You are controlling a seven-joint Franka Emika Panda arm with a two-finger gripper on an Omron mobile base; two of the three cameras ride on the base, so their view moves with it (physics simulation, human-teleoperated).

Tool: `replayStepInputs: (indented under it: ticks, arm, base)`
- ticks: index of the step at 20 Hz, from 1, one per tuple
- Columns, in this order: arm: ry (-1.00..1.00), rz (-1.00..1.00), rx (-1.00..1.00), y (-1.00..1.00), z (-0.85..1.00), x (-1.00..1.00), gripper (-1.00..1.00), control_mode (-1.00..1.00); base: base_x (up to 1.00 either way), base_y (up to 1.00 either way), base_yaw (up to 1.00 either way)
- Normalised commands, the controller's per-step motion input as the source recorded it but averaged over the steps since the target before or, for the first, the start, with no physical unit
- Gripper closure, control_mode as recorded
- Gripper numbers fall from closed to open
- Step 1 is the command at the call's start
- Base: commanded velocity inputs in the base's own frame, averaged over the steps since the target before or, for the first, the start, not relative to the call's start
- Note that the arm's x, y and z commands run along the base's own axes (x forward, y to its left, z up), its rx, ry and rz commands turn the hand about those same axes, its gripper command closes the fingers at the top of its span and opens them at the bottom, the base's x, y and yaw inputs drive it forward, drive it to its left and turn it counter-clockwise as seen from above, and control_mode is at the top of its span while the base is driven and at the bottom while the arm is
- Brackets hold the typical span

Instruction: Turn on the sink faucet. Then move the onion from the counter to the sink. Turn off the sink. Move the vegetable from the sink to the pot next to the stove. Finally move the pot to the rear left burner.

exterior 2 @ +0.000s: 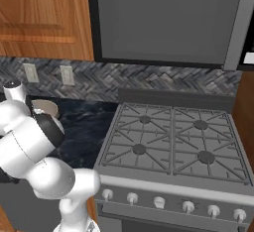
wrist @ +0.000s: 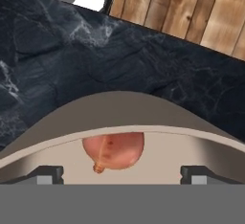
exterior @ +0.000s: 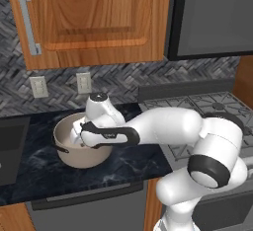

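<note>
**Onion in the pot, gripper spread open above it**

The stove (exterior 2: 168,146) fills the right base view from 3 to 6 o'clock, four bare grates on top, knobs along its front edge. The counter (exterior: 34,171) runs left of it, dark marbled stone bare in front of and beside the pot (exterior: 79,158), which stands near the stove's left edge, well back from the counter's front lip. The arm reaches leftward from 4 o'clock in the left base view, forearm level, wrist bent down over the pot's mouth. The gripper (wrist: 122,173) hangs released, fingertips (wrist: 48,174) wide apart inside the rim. The onion (wrist: 114,151) lies on the pot's floor between them, ungripped.
</note>
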Motion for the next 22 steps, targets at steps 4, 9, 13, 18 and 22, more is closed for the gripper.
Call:
replayStepInputs:
  ticks: [4,9,13,18,22]
  arm:
    - [0.00,0.00,0.00,0.00,0.09,-0.07,-1.00,-1.00]
    - [0.00,0.00,0.00,0.00,0.22,-0.11,-1.00,-1.00]
    - [0.00,-0.01,0.00,0.00,0.37,-0.19,-1.00,-1.00]
    - [0.00,-0.03,0.00,-0.01,0.38,-0.30,-1.00,-1.00]
    - [0.00,-0.10,0.01,-0.16,0.22,-0.44,-1.00,-1.00]
  base:
    - [0.00,0.00,0.00]
    - [0.00,0.00,0.00]
    - [0.00,0.00,0.00]
    - [0.00,0.00,0.00]
    - [0.00,0.00,0.00]
